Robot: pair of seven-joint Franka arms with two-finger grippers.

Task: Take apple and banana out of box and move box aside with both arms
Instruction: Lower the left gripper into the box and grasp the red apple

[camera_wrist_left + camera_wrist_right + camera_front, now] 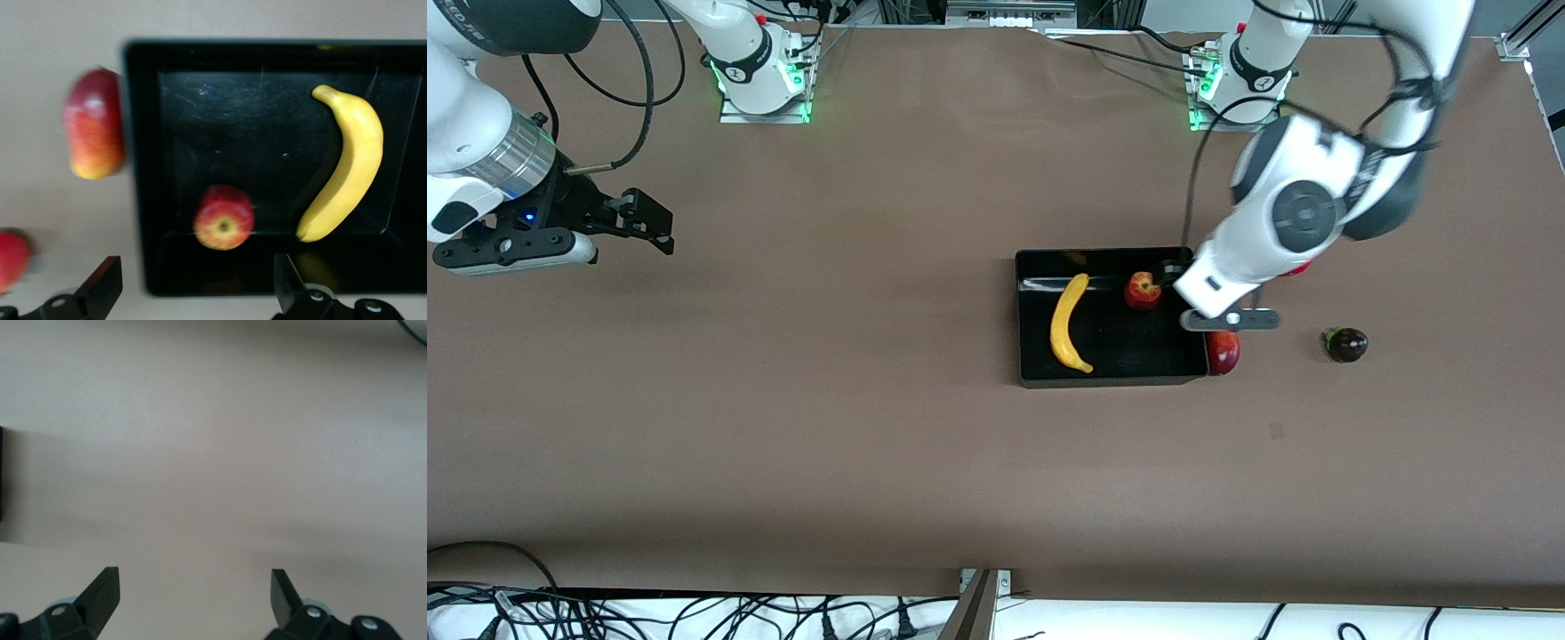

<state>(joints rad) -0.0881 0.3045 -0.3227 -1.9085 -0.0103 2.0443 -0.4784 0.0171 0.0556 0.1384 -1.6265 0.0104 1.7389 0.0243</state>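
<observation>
The black box lies on the brown table toward the left arm's end. A yellow banana and a red-yellow apple lie in it. The red mango lies on the table against the box's outer wall. The dark purple fruit lies farther toward the left arm's end. The pomegranate is mostly hidden under the left arm. My left gripper is open and empty over the box's wall beside the apple. The left wrist view shows my left gripper, the apple, banana, mango, pomegranate and the box's wall. My right gripper is open and empty.
My right gripper waits over bare table at the right arm's end. The two arm bases stand along the table's edge farthest from the front camera. Cables hang below the table's near edge.
</observation>
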